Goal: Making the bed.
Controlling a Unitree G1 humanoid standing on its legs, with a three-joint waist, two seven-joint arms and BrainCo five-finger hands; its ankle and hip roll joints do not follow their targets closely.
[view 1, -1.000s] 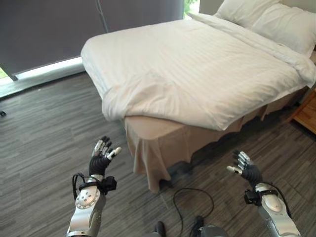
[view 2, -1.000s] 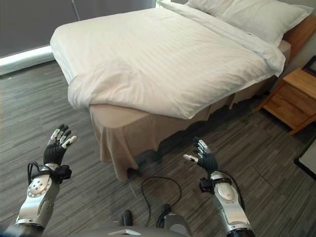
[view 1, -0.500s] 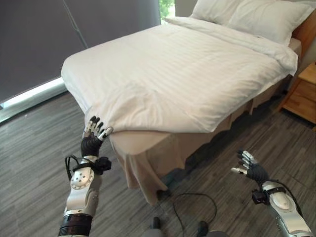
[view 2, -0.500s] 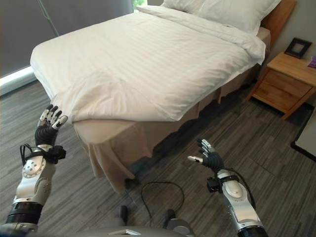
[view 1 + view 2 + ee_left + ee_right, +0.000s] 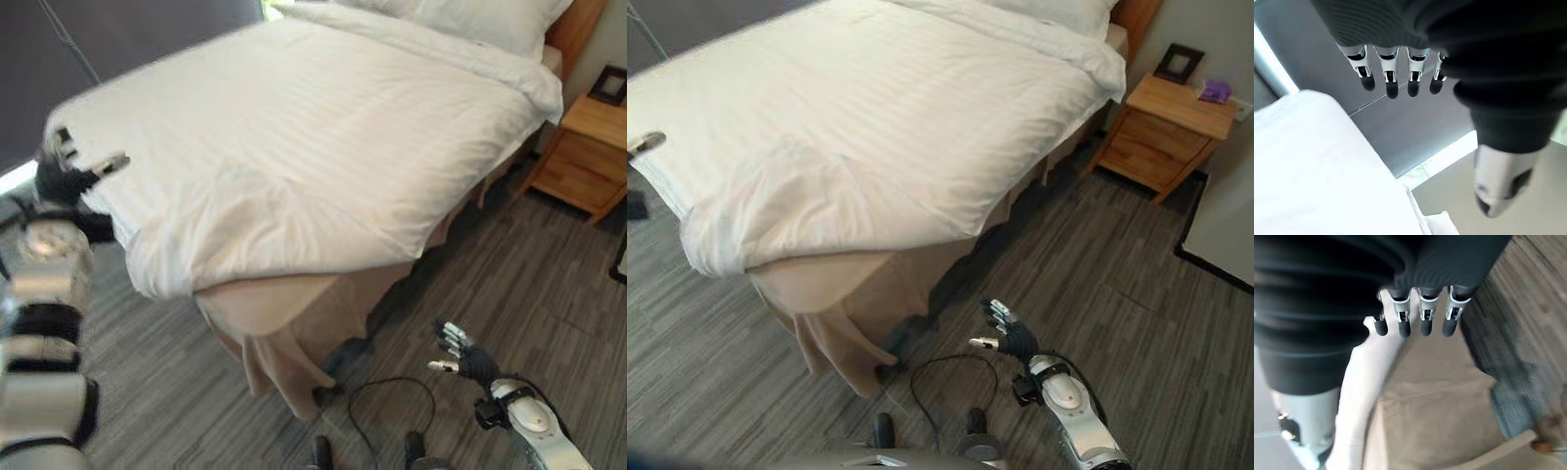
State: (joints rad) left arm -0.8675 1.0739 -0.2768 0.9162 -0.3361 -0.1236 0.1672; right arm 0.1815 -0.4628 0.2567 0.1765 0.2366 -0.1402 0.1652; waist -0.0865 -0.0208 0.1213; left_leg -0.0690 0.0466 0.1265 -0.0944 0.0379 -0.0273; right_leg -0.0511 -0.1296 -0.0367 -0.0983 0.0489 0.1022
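Note:
The bed carries a white duvet [image 5: 323,147]. At the near foot corner the duvet is bunched and turned back, baring the beige bed skirt [image 5: 284,323] beneath it. My left hand [image 5: 61,176] is raised at the duvet's left edge, level with the bed top. Its fingers [image 5: 1388,78] are straight and the thumb stands apart, holding nothing, with white cloth just past them. My right hand [image 5: 460,357] hovers low over the floor in front of the bed corner. It is open, its fingers [image 5: 1422,318] pointing at the skirt and the duvet's edge.
White pillows [image 5: 480,15] lie at the head of the bed. A wooden nightstand [image 5: 1161,122] with a picture frame [image 5: 1178,64] stands at the right. A dark curtain [image 5: 118,39] hangs behind the bed. Grey plank floor [image 5: 549,274] surrounds the bed.
The camera has swung right and closer to the bed. My left hand has risen from beside the bed corner to the duvet's left edge. The right hand stays low and open.

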